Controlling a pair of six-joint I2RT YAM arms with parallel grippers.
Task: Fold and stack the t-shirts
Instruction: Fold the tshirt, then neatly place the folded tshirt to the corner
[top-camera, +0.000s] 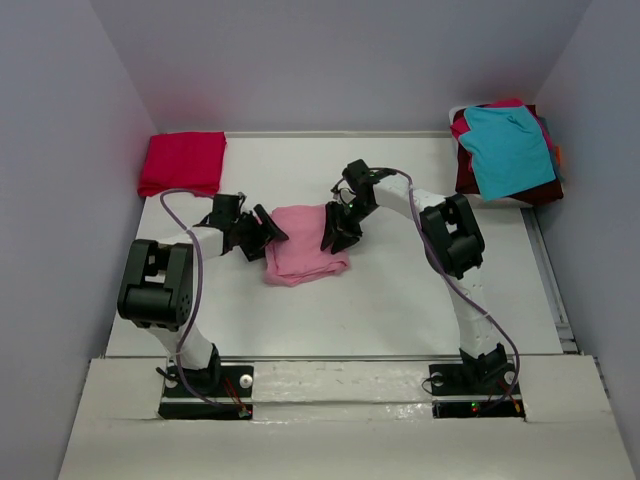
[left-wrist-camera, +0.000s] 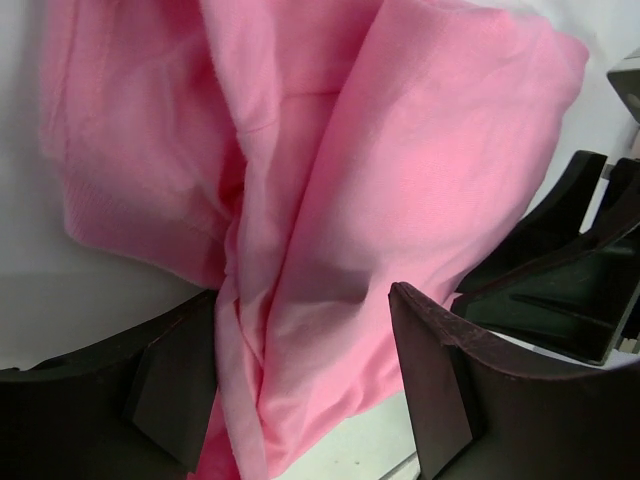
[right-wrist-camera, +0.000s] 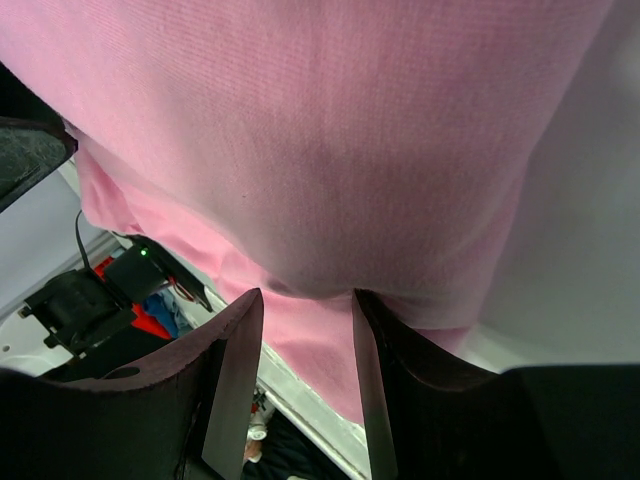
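Note:
A light pink t-shirt (top-camera: 305, 256) lies folded in a small bundle at the middle of the table. My left gripper (top-camera: 272, 232) is at its left edge and my right gripper (top-camera: 333, 232) at its right edge. In the left wrist view the left gripper (left-wrist-camera: 300, 300) stands wide open, with a wrinkled fold of the pink t-shirt (left-wrist-camera: 330, 200) lying loose between the fingers. The right gripper (right-wrist-camera: 305, 297) is partly open, its tips against the pink t-shirt (right-wrist-camera: 320, 130), nothing pinched. A crimson t-shirt (top-camera: 183, 162) lies folded at the back left. A teal t-shirt (top-camera: 508, 148) tops a pile over a maroon one (top-camera: 470, 178).
The pile of shirts sits at the back right corner, partly over the table's edge. Grey walls close in the table (top-camera: 400, 300) on the left, back and right. The right gripper's black fingers (left-wrist-camera: 560, 270) show at the right of the left wrist view.

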